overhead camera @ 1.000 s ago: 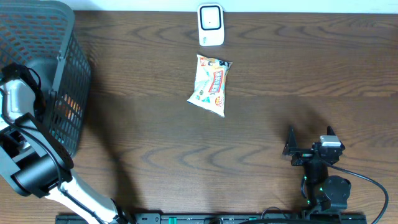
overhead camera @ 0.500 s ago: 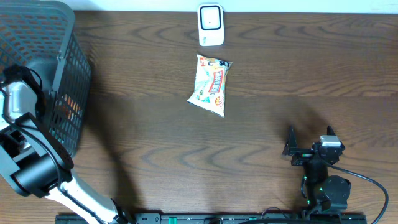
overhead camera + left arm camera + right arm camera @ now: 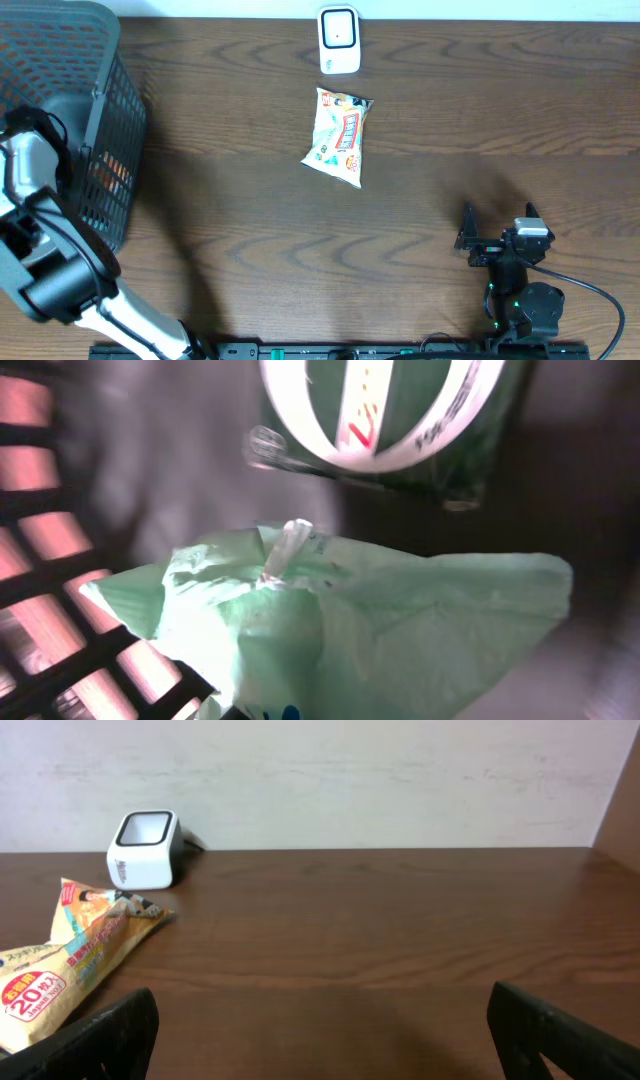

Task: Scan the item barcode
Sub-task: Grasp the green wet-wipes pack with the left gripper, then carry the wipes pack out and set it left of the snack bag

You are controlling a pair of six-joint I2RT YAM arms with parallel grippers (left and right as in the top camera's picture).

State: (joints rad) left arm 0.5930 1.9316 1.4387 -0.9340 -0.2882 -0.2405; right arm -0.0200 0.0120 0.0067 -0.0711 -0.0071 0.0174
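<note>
**Left arm starts to rise in basket as scanner waits at table's far edge**

At 9 o'clock in the overhead view, the left arm (image 3: 28,165) reaches into the black mesh basket (image 3: 108,95). Its dark lower link sits a touch nearer the front edge than a second ago. The left gripper, hidden from above inside the basket, has snapped closed after standing partly open a moment before. Its wrist camera is pressed up against a pale green packet (image 3: 380,630), with a dark green pack bearing a white ring (image 3: 390,410) just beyond at 12 o'clock and the basket's mesh at 8 o'clock. The fingers themselves are out of sight, so it cannot be told whether they pinch the packet.

Nothing else has moved. The orange-and-white snack bag (image 3: 340,137) lies flat just toward 12 o'clock from the table's centre. The white scanner (image 3: 339,40) stands close behind it at the far edge, the two apart. At 5 o'clock the right gripper (image 3: 498,225) rests with its jaws spread wide and nothing between them.

The table (image 3: 450,120) is dark-stained wood with a bold grain. A pale plaster wall (image 3: 350,780) rises directly behind it.
</note>
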